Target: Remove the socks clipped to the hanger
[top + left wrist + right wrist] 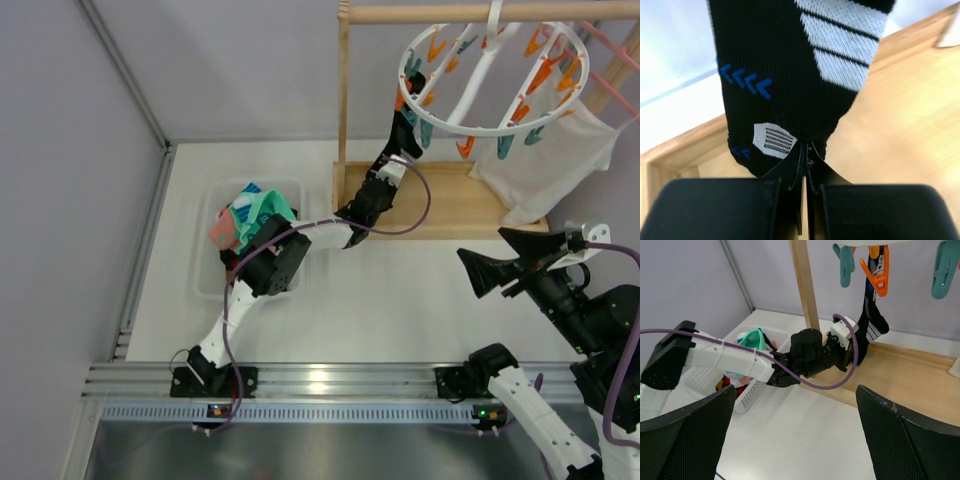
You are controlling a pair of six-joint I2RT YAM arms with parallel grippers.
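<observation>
The left end effector (806, 150) was clamped on the lower end of a black sock (785, 75) pegged to the ring hanger (490, 131). The right end effector (796, 390) stood wide apart, empty. The white basket (212, 270) held pink and teal socks (250, 215).

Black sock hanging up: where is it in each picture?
Top external: the black sock hangs below the left side of the hanger, upper middle.
Left wrist: it fills the top middle, its lower end pinched in the left gripper.
Right wrist: upper right of middle, under an orange peg.
Shared landmark: the wooden base beneath it.
</observation>
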